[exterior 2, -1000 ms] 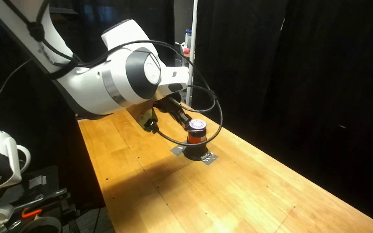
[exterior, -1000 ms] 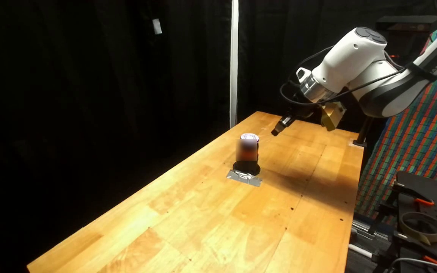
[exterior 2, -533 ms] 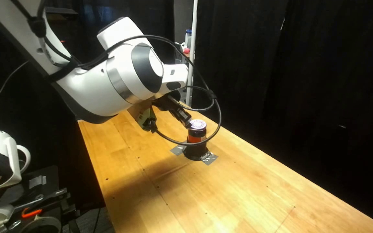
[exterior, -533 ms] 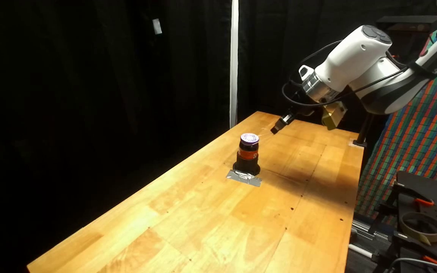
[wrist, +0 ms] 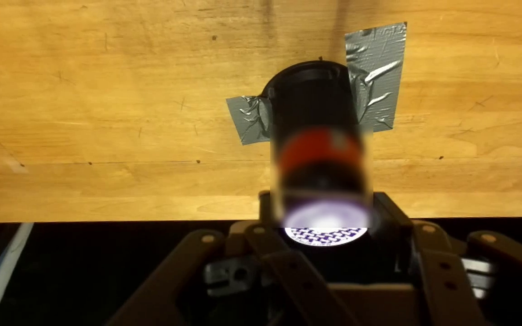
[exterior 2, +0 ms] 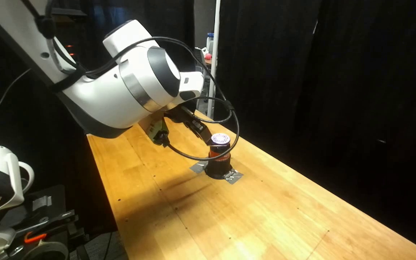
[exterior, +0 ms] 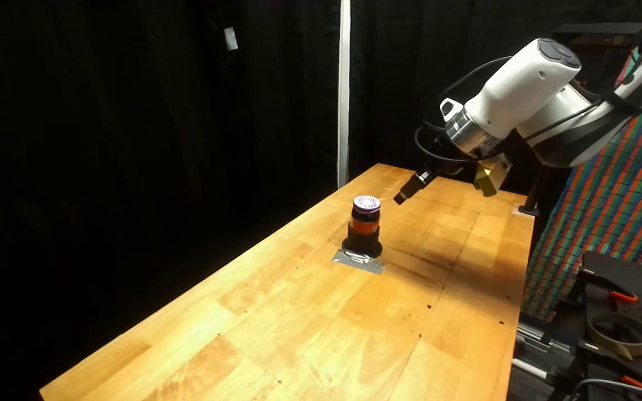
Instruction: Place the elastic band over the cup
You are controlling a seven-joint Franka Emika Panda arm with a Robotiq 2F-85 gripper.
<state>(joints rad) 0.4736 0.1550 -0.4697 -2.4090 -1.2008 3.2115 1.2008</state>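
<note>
Cup (exterior: 365, 226) stands upright, taped to the table (exterior: 321, 312); near its top hangs the gripper (wrist: 324, 203), jaws apart, with what is probably the band (exterior 2: 216, 146). Placing seems in hand; next calls for carrying it over the cup, then lowering.

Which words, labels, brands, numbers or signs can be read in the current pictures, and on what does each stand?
No text can be read with certainty.
Cup, red-orange section: pale marks, too small or blurred to read.
Cup, white top: purple pattern, no letters readable.
</note>
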